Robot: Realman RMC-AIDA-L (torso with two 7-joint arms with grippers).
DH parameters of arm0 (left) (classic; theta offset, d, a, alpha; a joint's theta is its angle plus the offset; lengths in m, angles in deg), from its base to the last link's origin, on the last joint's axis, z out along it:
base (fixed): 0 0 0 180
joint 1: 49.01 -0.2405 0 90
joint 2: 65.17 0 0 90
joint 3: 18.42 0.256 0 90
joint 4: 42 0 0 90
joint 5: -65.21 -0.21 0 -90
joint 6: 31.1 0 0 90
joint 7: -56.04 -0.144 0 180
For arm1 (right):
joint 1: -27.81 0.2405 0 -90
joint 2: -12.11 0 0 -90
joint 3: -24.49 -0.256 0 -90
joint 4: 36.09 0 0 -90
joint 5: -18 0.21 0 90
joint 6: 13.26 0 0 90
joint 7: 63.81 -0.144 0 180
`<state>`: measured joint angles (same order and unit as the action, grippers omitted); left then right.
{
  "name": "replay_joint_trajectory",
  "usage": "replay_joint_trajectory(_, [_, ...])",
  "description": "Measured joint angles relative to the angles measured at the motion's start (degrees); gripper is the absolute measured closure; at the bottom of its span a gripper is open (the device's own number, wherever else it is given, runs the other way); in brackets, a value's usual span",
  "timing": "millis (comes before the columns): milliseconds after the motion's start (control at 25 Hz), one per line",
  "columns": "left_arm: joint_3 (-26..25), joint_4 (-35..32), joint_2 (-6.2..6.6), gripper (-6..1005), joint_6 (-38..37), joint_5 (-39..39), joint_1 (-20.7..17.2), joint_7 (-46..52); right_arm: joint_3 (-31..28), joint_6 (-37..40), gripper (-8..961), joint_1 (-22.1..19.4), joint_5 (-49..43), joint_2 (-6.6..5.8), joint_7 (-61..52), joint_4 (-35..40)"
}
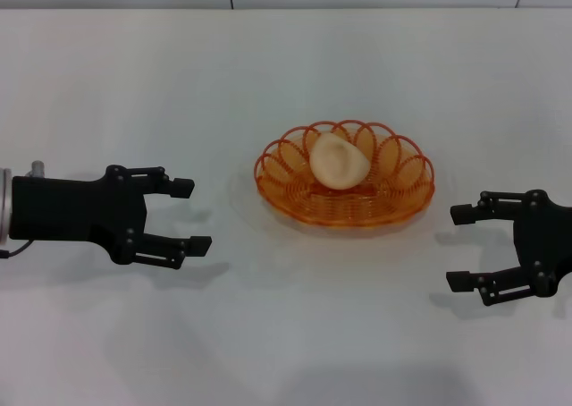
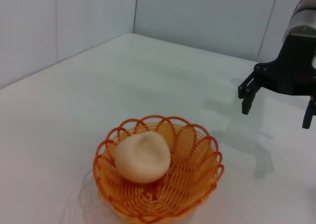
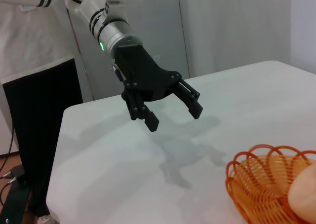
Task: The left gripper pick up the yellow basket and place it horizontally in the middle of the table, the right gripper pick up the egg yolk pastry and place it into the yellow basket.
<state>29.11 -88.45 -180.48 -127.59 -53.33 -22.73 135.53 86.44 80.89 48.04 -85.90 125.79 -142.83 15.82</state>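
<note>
A: Left side first, what was there?
B: The left gripper (image 1: 192, 215) hung over the table (image 1: 107, 334) on the left, fingers spread apart, holding nothing, well clear of the basket. The right wrist view showed it (image 3: 175, 114) the same way, fingers wide.
A: Middle?
B: The orange basket (image 1: 393, 196) sat flat in the middle of the table, long side across. The egg yolk pastry (image 1: 338, 162) lay inside it, leaning toward the far-left part of the rim. The left wrist view confirmed the pastry (image 2: 142, 156) in the basket (image 2: 197, 179).
A: Right?
B: The right gripper (image 1: 458, 248) hovered just right of the basket, not touching, fingers apart, empty.
</note>
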Motion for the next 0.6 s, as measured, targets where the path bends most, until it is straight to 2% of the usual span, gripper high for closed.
replay_joint_trajectory(320, [0.0,0.0,0.01,129,0.2,-0.1,0.0,0.0,0.0,-0.2,70,0.0,-0.6,-0.21,0.0,0.2])
replay_joint_trajectory(600, [0.6,0.0,0.55,129,-1.1,-0.8,0.6,0.6,-0.1,0.0,70,0.0,-0.9,-0.21,-0.2,0.4])
